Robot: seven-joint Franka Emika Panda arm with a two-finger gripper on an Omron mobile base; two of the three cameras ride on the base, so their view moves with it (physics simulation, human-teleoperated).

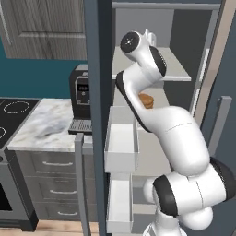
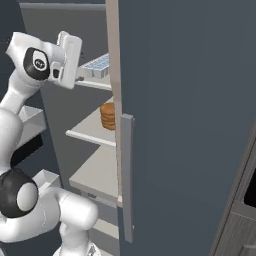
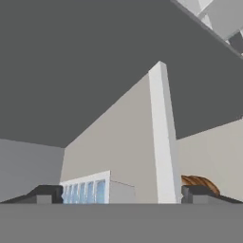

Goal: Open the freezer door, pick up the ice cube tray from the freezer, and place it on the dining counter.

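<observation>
So freezer door (image 1: 97, 115) is swung open, and the gripper (image 3: 121, 193) sits w/ fingers wide apart, nothing held, just short of the ice cube tray (image 2: 97, 65) on the upper shelf (image 2: 92, 82). Imo go in level, straddle the tray's near end, then clamp. Tight room tho: door edge left, brown disc stack (image 2: 108, 116) one shelf below.

ice cube tray (image 3: 85, 191) bottom cut off
</observation>
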